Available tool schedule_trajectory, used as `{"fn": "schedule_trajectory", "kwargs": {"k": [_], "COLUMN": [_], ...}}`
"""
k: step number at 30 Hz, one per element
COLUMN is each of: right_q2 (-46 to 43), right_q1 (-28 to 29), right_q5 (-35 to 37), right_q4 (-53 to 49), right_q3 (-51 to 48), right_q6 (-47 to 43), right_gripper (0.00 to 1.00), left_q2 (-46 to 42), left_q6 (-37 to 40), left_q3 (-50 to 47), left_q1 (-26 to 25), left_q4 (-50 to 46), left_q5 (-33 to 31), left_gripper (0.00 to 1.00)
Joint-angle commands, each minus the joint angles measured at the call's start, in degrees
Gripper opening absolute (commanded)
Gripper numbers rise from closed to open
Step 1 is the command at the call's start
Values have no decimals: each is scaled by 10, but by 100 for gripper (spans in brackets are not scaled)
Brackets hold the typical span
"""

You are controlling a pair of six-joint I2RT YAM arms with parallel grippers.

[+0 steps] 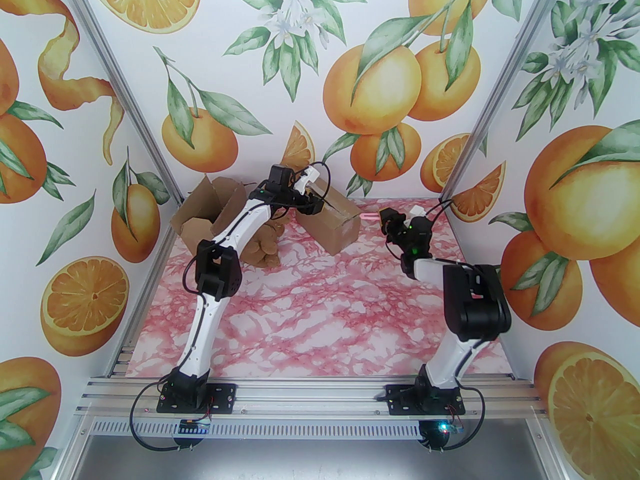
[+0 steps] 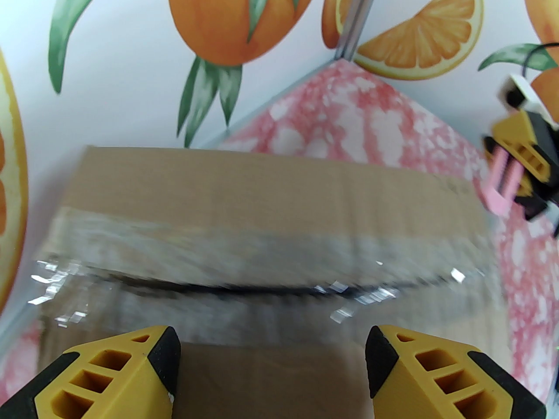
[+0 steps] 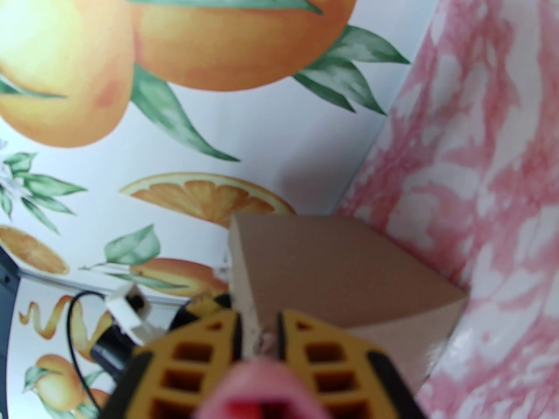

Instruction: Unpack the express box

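Left gripper (image 2: 273, 356), fingers apart, over taped brown cardboard box (image 2: 270, 216). Right gripper (image 3: 260, 325) clamped on slim pink tool (image 3: 262, 386), just beside box's right end.

The box (image 2: 270, 190) was matt brown cardboard, sealed with glossy clear tape (image 2: 209, 255). The left gripper (image 2: 273, 352) had smooth yellow plastic fingers (image 2: 109, 373); the pink tool (image 2: 500, 188) looked plastic.
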Motion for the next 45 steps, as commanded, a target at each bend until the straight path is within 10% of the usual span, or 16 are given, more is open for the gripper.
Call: {"fn": "schedule_trajectory", "kwargs": {"k": [1,45], "right_q2": [14,-102], "right_q1": [-5,49], "right_q5": [-17,126], "right_q4": [-23,-155], "right_q3": [26,-6], "right_q6": [-15,-94], "right_gripper": [0,0], "left_q2": [-31,28], "left_q6": [-26,-80], "left_q3": [-44,-24], "left_q1": [-13,-23], "left_q4": [-37,-69], "left_q5": [16,10], "left_gripper": [73,69]}}
